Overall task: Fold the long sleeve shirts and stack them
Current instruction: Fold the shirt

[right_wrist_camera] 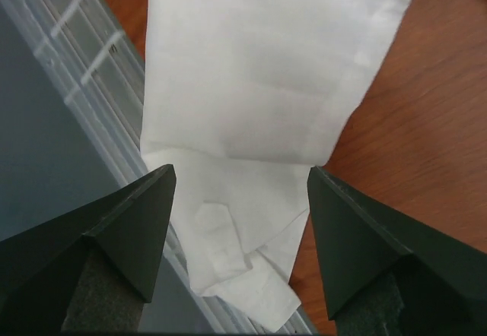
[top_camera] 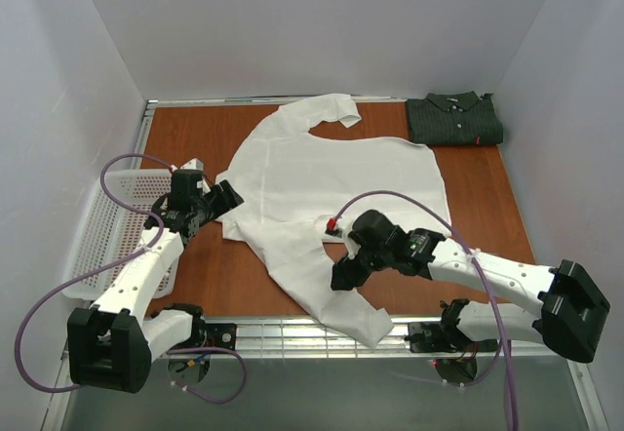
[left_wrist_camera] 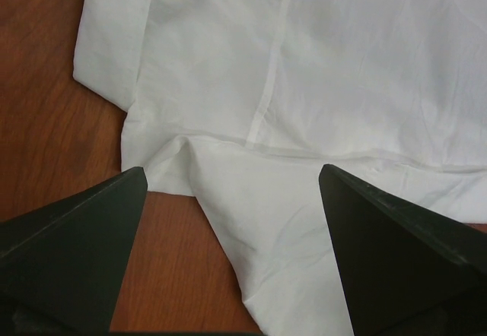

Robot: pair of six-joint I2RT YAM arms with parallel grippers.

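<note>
The white long sleeve shirt lies spread out on the brown table, one sleeve running to the near edge. The dark grey-green shirt sits folded at the back right corner. My left gripper is open at the white shirt's left edge; in the left wrist view the cloth lies below the left gripper, untouched. My right gripper is open over the sleeve. In the right wrist view the sleeve and its cuff lie under the right gripper, the cuff hanging over the metal edge.
A white mesh basket stands along the table's left side, beside the left arm. A metal grid rail runs along the near edge. White walls close in the left, back and right sides.
</note>
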